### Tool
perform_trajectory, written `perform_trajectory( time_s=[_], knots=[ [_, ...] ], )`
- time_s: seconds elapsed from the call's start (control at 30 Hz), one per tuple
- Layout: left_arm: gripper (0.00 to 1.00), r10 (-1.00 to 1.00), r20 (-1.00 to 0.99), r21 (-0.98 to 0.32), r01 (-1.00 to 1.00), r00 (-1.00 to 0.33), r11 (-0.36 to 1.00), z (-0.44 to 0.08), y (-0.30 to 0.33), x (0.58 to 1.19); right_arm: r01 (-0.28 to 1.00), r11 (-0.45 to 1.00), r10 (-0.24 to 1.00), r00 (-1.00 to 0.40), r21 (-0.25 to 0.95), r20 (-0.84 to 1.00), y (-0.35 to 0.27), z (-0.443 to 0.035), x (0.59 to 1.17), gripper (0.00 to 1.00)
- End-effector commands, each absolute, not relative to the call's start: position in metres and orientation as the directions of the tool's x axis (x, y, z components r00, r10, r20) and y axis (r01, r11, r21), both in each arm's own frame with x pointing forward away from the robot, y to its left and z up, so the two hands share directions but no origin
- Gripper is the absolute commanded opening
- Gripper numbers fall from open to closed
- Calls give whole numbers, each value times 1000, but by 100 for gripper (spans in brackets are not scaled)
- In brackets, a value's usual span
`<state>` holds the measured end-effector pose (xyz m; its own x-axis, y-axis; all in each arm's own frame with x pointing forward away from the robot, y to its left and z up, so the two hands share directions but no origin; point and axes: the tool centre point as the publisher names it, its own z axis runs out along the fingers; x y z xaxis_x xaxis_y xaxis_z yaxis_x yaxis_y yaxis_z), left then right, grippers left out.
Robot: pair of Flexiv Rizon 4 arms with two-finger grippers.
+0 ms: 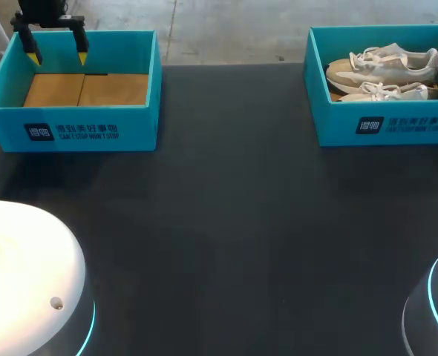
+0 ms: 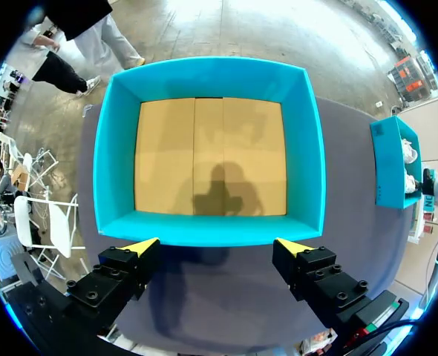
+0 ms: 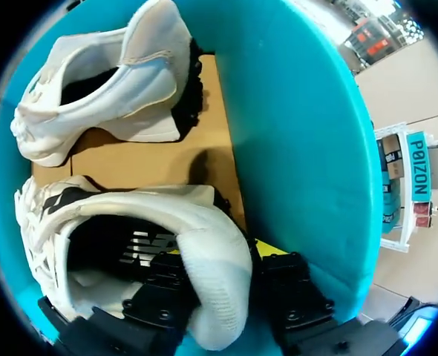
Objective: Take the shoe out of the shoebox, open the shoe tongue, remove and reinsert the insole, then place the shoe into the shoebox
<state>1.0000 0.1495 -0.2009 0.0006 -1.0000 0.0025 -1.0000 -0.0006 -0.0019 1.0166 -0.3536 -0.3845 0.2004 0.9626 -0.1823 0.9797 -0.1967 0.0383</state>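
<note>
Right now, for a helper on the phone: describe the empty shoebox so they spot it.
On the dark table, look to my left. The teal shoebox below my left gripper shows bare cardboard; the other box holds two white shoes.

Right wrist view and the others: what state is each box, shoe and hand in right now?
Left shoebox: open, empty.
Right shoebox: open, two shoes inside.
Near shoe: in box, heel gripped.
Far shoe: in box, untouched.
Left hand: open, holding nothing.
Right hand: shut on near shoe's heel.
</note>
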Motion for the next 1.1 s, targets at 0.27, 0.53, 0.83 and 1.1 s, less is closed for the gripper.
perform_trajectory(
  time_s=[0.27,0.53,0.83,1.1],
  knots=[
    [100,-1000,1,-1,-1000,1,-1,-201,150,1000,976,-217,952,217,27,-214,-357,-383,1024,0],
    [100,-1000,1,-1,-1000,1,-1,-201,150,1000,973,-230,946,229,21,-230,-358,-354,1025,0],
    [100,-1000,1,-1,-1000,1,-1,-201,150,1000,971,-239,939,238,23,-247,-352,-308,1029,0],
    [100,-1000,1,-1,-1000,1,-1,-201,150,1000,971,-238,940,237,27,-247,-342,-265,1031,0]
  ],
)
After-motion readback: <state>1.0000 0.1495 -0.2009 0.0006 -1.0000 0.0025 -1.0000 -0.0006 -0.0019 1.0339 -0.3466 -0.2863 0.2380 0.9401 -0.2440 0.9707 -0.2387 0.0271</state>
